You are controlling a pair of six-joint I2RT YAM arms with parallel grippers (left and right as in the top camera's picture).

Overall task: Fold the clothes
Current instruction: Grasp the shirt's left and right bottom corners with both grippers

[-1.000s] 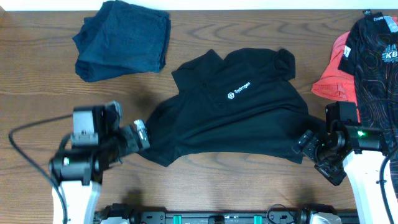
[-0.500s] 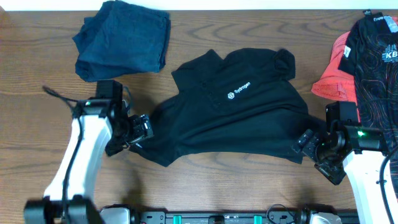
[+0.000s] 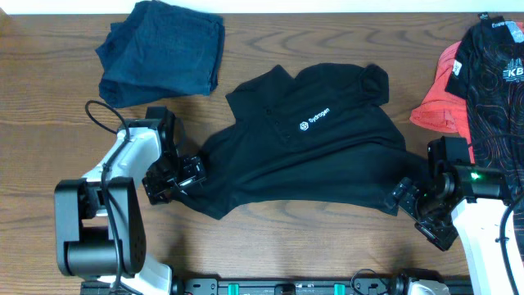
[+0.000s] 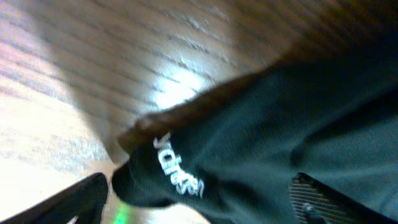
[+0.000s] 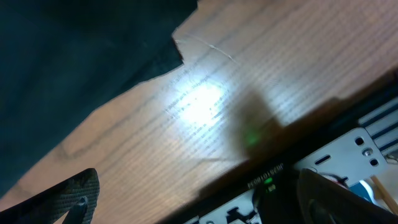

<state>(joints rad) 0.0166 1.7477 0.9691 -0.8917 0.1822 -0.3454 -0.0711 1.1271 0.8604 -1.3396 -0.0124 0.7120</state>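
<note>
Though slightly crooked — left gripper (image 3: 193,173) at garment (image 3: 327,156).

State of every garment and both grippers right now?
Black shirt: unfolded, rumpled, logo up.
Navy garment: loosely folded pile.
Patterned shirt: laid out at right edge, partly out of frame.
Coral garment: bunched, partly under patterned shirt.
Left gripper: open, black shirt's edge between its fingers.
Right gripper: open, holding nothing.

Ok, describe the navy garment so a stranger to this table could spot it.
On the wooden table, look to the far left corner in the overhead view. The navy garment lies there bunched alone, plain and logo-free, unlike the spread black shirt with its white logo.
</note>
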